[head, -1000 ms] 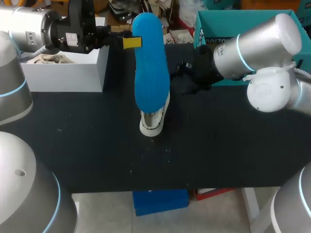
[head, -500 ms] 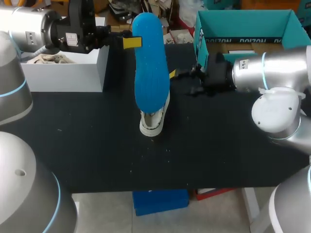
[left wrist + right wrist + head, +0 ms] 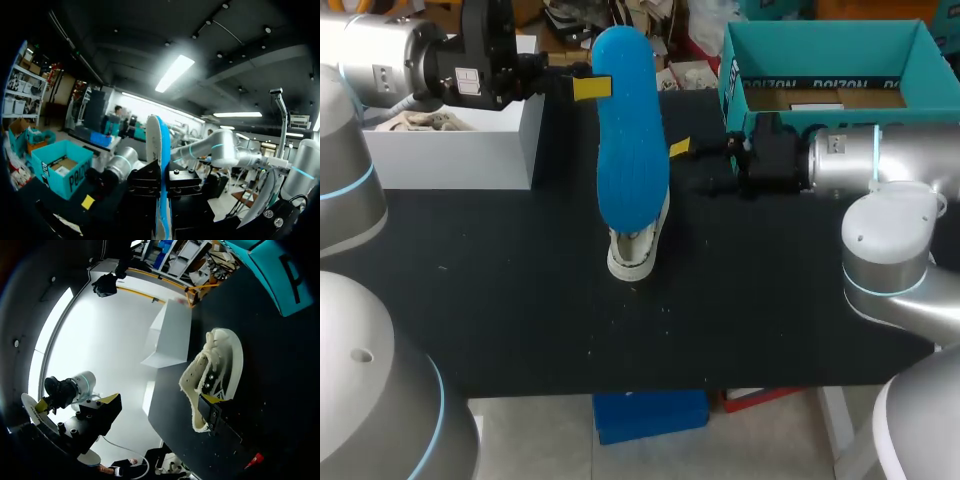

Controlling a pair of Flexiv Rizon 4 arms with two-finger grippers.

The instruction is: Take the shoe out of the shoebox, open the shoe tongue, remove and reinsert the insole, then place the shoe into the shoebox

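Now my left gripper point(image 3: 588, 88) is clamped on the blue insole point(image 3: 630, 150), which stands on edge directly over the shoe point(image 3: 638, 250). The shoe sits on the black table point(image 3: 500, 300). My right gripper point(image 3: 682, 150) hovers just right of the shoe; I cannot tell how far open it is. The teal shoebox point(image 3: 740, 70) stands further right of the shoe.

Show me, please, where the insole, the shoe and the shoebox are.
insole point(image 3: 630, 130), head view, middle of its blue surface.
shoe point(image 3: 200, 372), right wrist view, on its laces.
shoebox point(image 3: 830, 50), head view, teal inner wall.
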